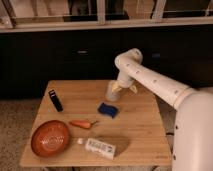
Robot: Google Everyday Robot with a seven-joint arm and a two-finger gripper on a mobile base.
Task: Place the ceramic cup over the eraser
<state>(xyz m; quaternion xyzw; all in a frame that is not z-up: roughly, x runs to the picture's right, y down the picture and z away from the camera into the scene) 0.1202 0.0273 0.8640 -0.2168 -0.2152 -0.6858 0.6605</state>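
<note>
The ceramic cup point(112, 93) is a small whitish-grey tapered cup standing upright at the back middle of the wooden table point(140, 135). My gripper point(118, 88) is right at the cup's right side, reaching down from the white arm that comes in from the right. The eraser point(55, 100) is a slim black block lying near the table's back left, well to the left of the cup and the gripper.
A flat blue pad point(107, 110) lies just in front of the cup. A carrot point(82, 123) lies in the middle. An orange-red bowl point(50, 138) sits front left. A white printed bottle point(100, 148) lies near the front edge.
</note>
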